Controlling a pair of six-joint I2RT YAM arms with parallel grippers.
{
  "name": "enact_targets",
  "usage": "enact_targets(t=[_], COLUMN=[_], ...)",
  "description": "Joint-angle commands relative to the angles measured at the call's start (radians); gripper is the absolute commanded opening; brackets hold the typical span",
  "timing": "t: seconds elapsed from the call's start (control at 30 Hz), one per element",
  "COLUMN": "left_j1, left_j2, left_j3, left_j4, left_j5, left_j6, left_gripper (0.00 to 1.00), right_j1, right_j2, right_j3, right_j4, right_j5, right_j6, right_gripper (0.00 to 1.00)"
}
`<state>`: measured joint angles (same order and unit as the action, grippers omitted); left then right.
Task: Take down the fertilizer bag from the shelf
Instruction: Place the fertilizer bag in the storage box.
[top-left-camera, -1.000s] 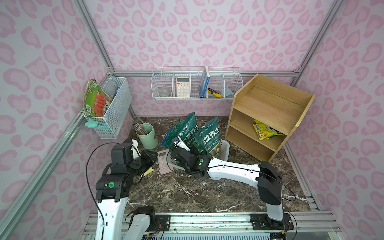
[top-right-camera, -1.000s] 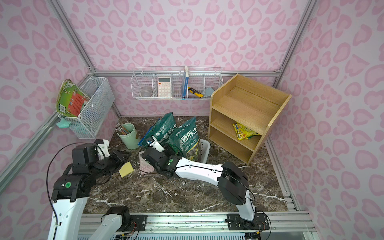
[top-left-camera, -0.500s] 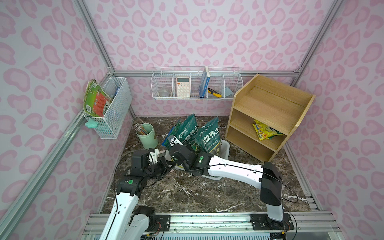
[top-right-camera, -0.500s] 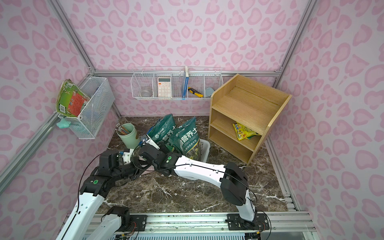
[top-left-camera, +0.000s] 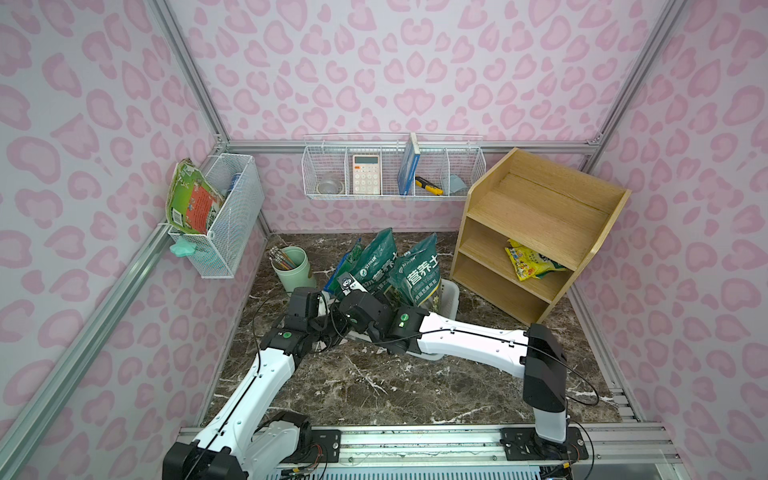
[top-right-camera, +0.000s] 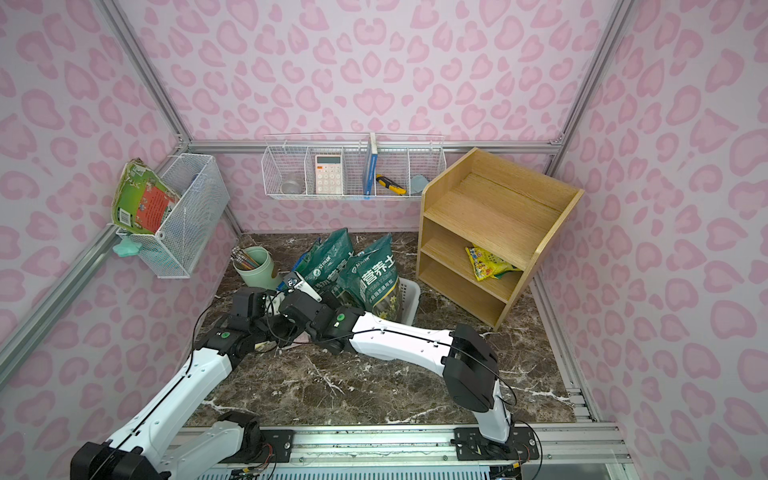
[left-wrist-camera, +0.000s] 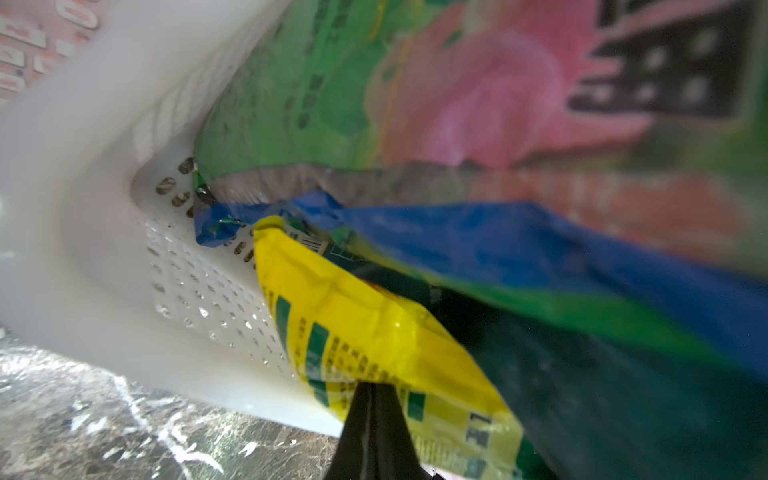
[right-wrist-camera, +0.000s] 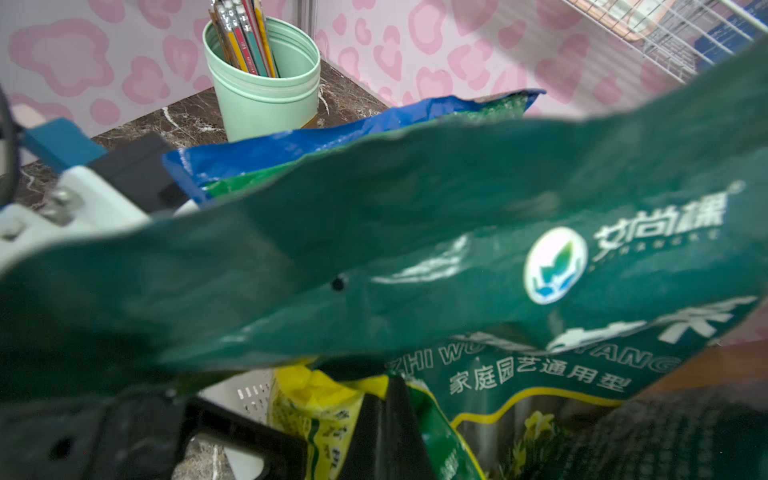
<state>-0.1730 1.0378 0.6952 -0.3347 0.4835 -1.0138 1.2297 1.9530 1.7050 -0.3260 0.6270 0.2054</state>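
Note:
The fertilizer bag, yellow with green print, lies on the middle tier of the light-wood shelf at the back right, seen in both top views. Both arms are far from it, crowded at a white perforated basket holding two tall dark green bags. My left gripper is shut, its tip against another yellow-and-green packet low in that basket. My right gripper is shut too, its tip beside the same packet under a green bag. In the top views both sets of fingers are hidden.
A mint cup of pencils stands just left of the basket. A blue bag leans behind the green ones. White wire baskets hang on the back wall and left wall. The marble floor lies in front.
My left arm has swung in from the left side and dropped low, its wrist now beside the basket under the right arm. The right wrist has shifted slightly left. Both grippers stayed shut.

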Motion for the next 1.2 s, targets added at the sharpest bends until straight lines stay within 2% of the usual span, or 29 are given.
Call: enact_targets(t=[0.0,0.17,0.3,0.33,0.4,0.47,0.6,0.63,0.8,0.93,1.07,1.1,1.13,1.17], left_j1=[0.000,0.001,0.001,0.000,0.001,0.003,0.005,0.011,0.039,0.074,0.109,0.112,0.113,0.113], left_j2=[0.035,0.062,-0.047,-0.090,-0.174,-0.273,-0.429,-0.443,-0.419,-0.402,-0.372,-0.370,-0.373,-0.379], left_j3=[-0.003,-0.016,0.007,0.025,0.060,0.069,0.024,0.023,0.085,0.091,0.097,0.103,0.106,0.109], left_j4=[0.024,-0.004,-0.112,-0.184,-0.305,-0.365,-0.358,-0.367,-0.442,-0.437,-0.438,-0.445,-0.451,-0.456], left_j5=[-0.055,-0.090,-0.195,-0.250,-0.364,-0.444,-0.567,-0.572,-0.588,-0.565,-0.546,-0.548,-0.551,-0.553], left_j6=[0.004,-0.016,0.000,-0.018,-0.019,-0.015,0.018,0.023,0.066,0.088,0.099,0.101,0.101,0.102], left_gripper=[0.00,0.00,0.00,0.00,0.12,0.32,0.62,0.65,0.69,0.71,0.72,0.72,0.73,0.74], right_j1=[-0.004,-0.005,-0.022,-0.028,-0.036,-0.042,-0.033,-0.028,-0.019,-0.019,-0.015,-0.008,0.001,0.015], right_j2=[0.001,0.031,0.053,0.059,0.067,0.079,0.102,0.110,0.158,0.207,0.169,0.143,0.123,0.097], right_j3=[-0.006,-0.022,-0.031,-0.034,-0.041,-0.044,-0.049,-0.042,-0.024,0.020,0.039,0.040,0.047,0.057], right_j4=[0.063,0.080,0.077,0.080,0.088,0.096,0.126,0.124,0.110,0.056,0.037,0.032,0.024,0.008], right_j5=[0.013,-0.007,-0.045,-0.057,-0.067,-0.083,-0.148,-0.146,-0.165,-0.154,-0.122,-0.119,-0.101,-0.073], right_j6=[-0.006,0.001,0.025,0.030,0.035,0.040,0.032,0.033,0.072,0.098,0.086,0.075,0.063,0.050], right_gripper=[0.00,0.00,0.00,0.00,0.00,0.00,0.00,0.00,0.00,0.00,0.00,0.04,0.15,0.33])
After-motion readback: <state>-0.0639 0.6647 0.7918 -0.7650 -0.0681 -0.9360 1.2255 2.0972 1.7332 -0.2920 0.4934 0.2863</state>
